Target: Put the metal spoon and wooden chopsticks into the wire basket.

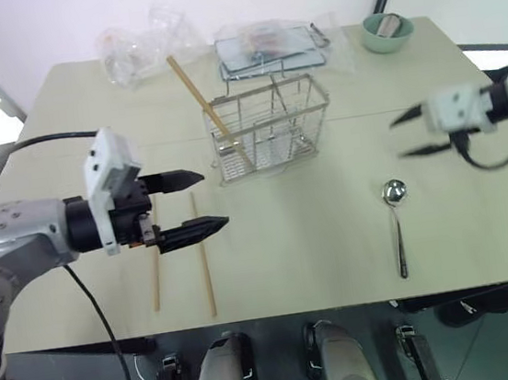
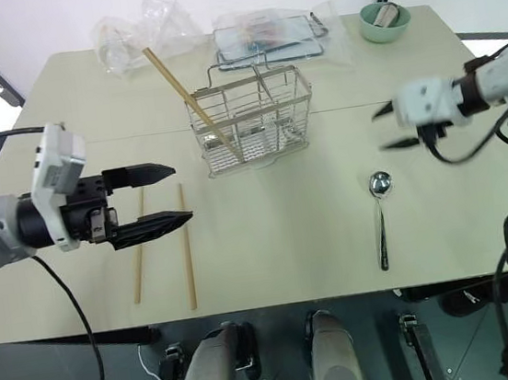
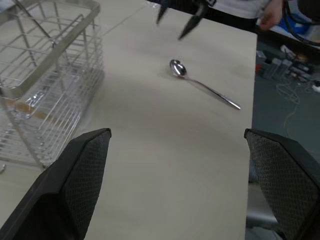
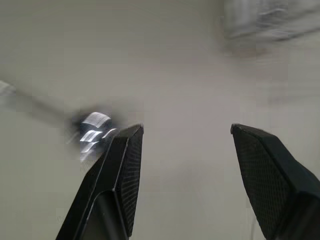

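The wire basket (image 1: 270, 128) stands mid-table with one wooden chopstick (image 1: 185, 81) leaning out of its left compartment. Two more chopsticks lie flat near the front left, one (image 1: 156, 276) beside the other (image 1: 205, 270). My left gripper (image 1: 211, 198) hovers open above their far ends, pointing right toward the basket (image 3: 45, 100). The metal spoon (image 1: 397, 228) lies at the front right, bowl away from me. Open and empty, my right gripper (image 1: 401, 138) hangs above the table just beyond the spoon's bowl (image 4: 92, 130). The left wrist view shows the spoon (image 3: 200, 85) past the basket.
At the back of the table are a plastic-wrapped light grey-blue tray (image 1: 269, 44), crumpled clear plastic bags (image 1: 138, 42) and a green bowl (image 1: 388, 31). The table's front edge (image 1: 279, 315) runs just below the chopsticks and spoon.
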You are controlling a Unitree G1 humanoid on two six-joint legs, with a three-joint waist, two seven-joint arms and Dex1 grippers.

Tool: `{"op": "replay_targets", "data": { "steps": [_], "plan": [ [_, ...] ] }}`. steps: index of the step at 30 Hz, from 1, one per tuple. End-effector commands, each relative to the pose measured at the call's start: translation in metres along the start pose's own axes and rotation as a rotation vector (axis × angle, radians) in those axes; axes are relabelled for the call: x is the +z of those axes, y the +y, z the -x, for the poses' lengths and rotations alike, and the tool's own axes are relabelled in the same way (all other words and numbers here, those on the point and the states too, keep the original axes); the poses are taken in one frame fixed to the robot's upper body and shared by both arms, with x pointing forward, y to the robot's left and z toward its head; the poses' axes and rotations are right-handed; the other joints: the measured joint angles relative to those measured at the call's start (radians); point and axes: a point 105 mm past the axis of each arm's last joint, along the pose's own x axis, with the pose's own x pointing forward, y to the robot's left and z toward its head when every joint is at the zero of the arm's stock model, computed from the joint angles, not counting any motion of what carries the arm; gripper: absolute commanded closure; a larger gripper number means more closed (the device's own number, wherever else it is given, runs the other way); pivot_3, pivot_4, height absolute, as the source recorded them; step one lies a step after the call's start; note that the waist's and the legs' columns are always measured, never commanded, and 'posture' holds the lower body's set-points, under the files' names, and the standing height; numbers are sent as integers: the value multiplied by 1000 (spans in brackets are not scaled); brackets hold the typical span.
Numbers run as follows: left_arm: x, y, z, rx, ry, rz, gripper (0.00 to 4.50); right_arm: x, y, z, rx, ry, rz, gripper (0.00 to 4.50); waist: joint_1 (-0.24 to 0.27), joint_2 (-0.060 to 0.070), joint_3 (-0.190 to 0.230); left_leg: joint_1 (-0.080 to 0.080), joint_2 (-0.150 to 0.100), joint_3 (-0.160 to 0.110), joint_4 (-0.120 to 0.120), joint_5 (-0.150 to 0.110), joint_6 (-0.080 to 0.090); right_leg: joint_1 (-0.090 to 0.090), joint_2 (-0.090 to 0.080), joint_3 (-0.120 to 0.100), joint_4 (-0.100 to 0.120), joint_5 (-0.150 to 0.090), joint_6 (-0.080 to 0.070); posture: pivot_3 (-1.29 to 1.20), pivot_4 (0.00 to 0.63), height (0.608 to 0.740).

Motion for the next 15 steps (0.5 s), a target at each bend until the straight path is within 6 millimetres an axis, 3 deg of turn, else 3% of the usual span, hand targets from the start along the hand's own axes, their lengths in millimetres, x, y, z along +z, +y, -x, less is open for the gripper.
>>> {"op": "replay_targets", "data": {
  "steps": [1, 5, 15],
  "plan": [
    [2, 0, -7, -33, -4, -26, 16, -6, 21, 4, 201, 118, 285, 1636, -6, 0, 0, 0, 0, 1, 0, 0, 0, 0, 0, 1, 0, 0, 0, 0, 150, 707],
    [5, 0, -12, -50, -14, -43, 16, -8, 32, -4, 358, 134, 450, 1636, -11, 1, 2, 0, 0, 2, 0, 2, 1, -2, 0, 3, 1, 0, -1, 0, 150, 707],
    [10, -3, -12, -42, -33, -41, 16, 13, 23, -42, 384, 18, 601, 1636, -5, 1, 2, 3, 1, 1, 1, 5, -2, 0, 1, 3, 5, -1, -3, 0, 150, 707]
  ]
}}
